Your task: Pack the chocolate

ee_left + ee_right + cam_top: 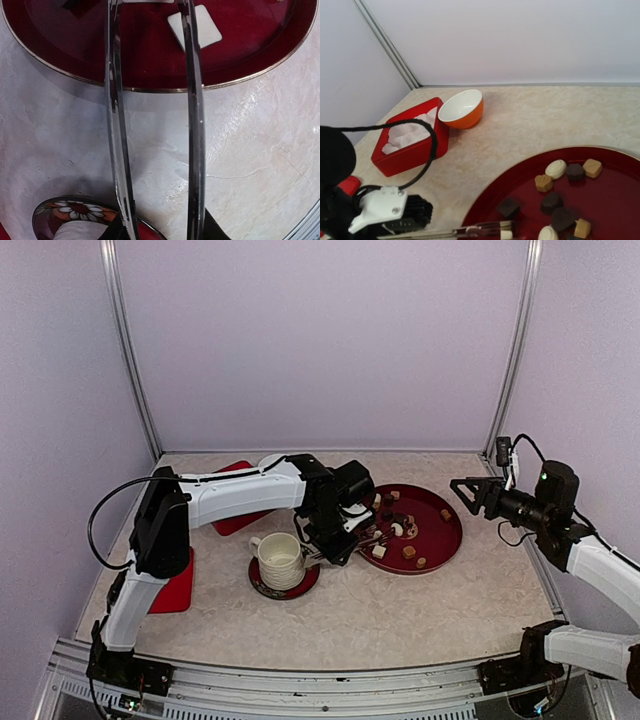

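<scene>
Left tool (343, 530) clenched on tongs (195, 130); right tool (466, 496) released. Chocolate (195, 26), tray (450, 535) 8 o'clock: likely light, slick, brittle; pinch flat sides gently.

Your table (400, 615) is a pale, marble-patterned top, and right of its middle sits a round dark-red tray (456, 530) with a thin gold rim. Just left of the tray lies a floral saucer (287, 592). Farther back on the left you have a red box (410, 152) lined with white paper, just beside an orange bowl (470, 115) (white inside), and a flat red piece (177, 585) at the left edge.
</scene>
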